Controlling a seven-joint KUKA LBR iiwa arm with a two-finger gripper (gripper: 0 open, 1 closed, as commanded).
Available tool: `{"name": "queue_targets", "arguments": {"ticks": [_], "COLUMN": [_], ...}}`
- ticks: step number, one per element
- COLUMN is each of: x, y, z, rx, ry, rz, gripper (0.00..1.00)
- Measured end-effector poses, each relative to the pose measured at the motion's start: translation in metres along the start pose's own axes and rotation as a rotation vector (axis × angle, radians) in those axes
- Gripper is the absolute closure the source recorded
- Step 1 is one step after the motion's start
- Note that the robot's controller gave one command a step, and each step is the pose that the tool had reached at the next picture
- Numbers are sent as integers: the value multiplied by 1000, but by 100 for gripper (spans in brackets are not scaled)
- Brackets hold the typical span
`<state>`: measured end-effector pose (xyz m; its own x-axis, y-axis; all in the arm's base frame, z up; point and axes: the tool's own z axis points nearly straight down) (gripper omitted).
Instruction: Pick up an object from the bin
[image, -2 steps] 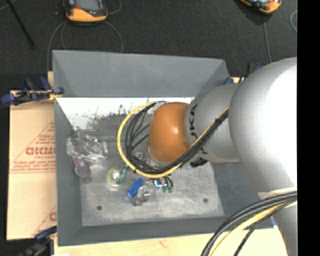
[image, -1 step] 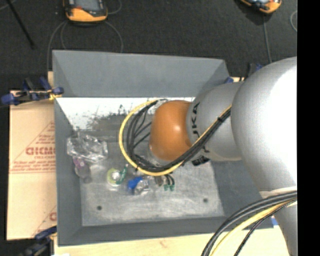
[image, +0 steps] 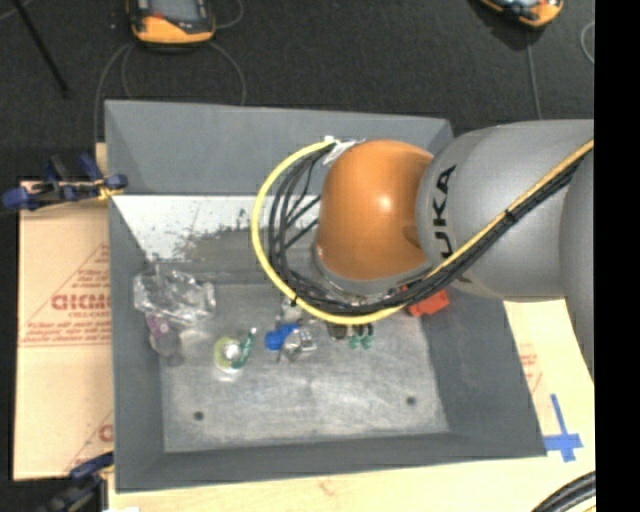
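bin (image: 470, 400): grey metal, sloped walls, speckled floor. arm (image: 520, 210) comes in from 3 o'clock, with the wrist over the floor's centre, a little toward 12. orange cover (image: 370, 210) on the wrist faces the camera. black and yellow cables (image: 275, 235) loop round its 9 o'clock side and run under it toward 6.

gripper (image: 348, 330) shows as dark parts below the cover's 6 o'clock edge, low over the floor. the cover hides most of it, so i cannot tell whether it is wide or narrow, or whether it holds anything.

nearest things:
- small green bit (image: 358, 341) sits right at the gripper's lower edge. touching or just under it, cannot tell which.
- blue piece (image: 277, 339) lies just beside the gripper at its 9 o'clock.
- silver piece (image: 299, 345) lies against the blue piece on its 3 o'clock side, between it and the gripper.

all three lie near the floor's centre.

red piece (image: 425, 304) is at the gripper's 2 o'clock, partly under the arm, toward the bin's 3 o'clock wall.

further off, toward 9 o'clock of the floor:
- green-yellow ring (image: 232, 353) lies flat, near the blue piece but apart from it.
- clear plastic (image: 177, 297), crumpled, is at 10 o'clock near the wall.
- purple piece (image: 160, 326) touches the plastic's 7 o'clock edge.
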<state>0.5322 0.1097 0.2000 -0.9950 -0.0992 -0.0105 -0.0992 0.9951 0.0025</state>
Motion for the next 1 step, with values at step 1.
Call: {"name": "queue_targets", "arguments": {"ticks": [1], "x": [-7], "y": [3], "z": [-60], "rx": [3], "ry": [0], "rz": [-14], "gripper": [100]}}
